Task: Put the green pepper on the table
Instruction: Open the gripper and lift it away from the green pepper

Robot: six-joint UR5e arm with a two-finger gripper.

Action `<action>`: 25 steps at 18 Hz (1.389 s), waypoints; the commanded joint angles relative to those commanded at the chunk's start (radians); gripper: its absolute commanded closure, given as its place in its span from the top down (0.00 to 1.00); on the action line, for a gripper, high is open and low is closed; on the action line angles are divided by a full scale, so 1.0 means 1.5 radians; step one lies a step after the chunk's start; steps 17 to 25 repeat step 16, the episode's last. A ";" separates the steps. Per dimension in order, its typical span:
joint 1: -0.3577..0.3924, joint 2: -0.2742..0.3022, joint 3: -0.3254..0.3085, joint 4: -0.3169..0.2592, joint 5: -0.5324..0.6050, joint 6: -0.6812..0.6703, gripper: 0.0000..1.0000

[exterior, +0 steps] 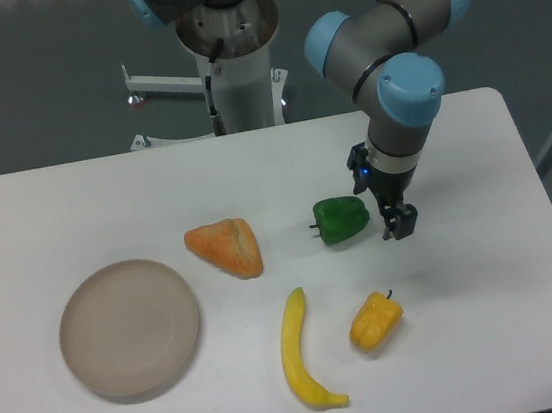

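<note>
From my seat the green pepper [340, 219] sits on the worktop [486, 271] just left of my tool [396, 220], which is parted and empty.

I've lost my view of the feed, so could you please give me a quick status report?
Gripper clear of the green pepper, to its right; jaws open and empty. Pepper resting on the table. Nothing in the way.

On my feed the green pepper [341, 219] is a glossy dark green against the plain white table [486, 271]. At its nine o'clock sits an orange wedge [225, 248]; toward six, a yellow banana [302, 352] and a yellow-orange pepper [375, 320]. The plate [130, 328] is beige.
</note>
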State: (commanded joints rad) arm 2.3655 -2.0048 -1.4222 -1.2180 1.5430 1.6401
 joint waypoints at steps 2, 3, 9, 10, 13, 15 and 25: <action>-0.015 -0.013 0.024 0.000 0.015 -0.037 1.00; -0.022 -0.018 0.036 0.000 0.017 -0.052 1.00; -0.039 -0.049 0.081 0.000 0.021 -0.116 1.00; -0.041 -0.053 0.085 0.000 0.027 -0.124 1.00; -0.053 -0.056 0.087 0.001 0.038 -0.146 1.00; -0.053 -0.056 0.087 0.001 0.039 -0.149 1.00; -0.053 -0.057 0.089 0.001 0.039 -0.150 1.00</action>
